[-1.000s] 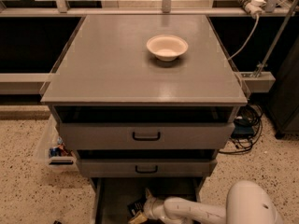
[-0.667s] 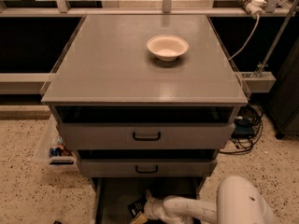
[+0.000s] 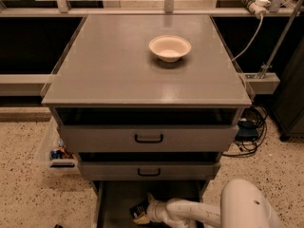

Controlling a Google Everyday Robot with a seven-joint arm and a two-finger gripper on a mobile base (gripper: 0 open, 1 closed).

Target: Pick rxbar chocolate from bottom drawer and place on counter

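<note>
The bottom drawer (image 3: 118,198) is pulled open at the lower edge of the camera view, below two upper drawers with black handles. My gripper (image 3: 146,211) reaches down into it from the right, at the end of my white arm (image 3: 199,212). A small black wrapped bar with pale print, the rxbar chocolate (image 3: 137,208), lies on the drawer floor right at the gripper's tip. Something yellowish sits just below it. The grey counter (image 3: 118,65) on top of the cabinet carries only a bowl.
A white bowl (image 3: 170,47) stands on the counter right of centre, towards the back. A clear bin with small packets (image 3: 57,152) sits on the floor left of the cabinet. Cables (image 3: 247,132) hang at the right.
My arm's white elbow has shifted slightly to the left. The gripper stays low in the bottom drawer by the black bar, with hardly any movement.
</note>
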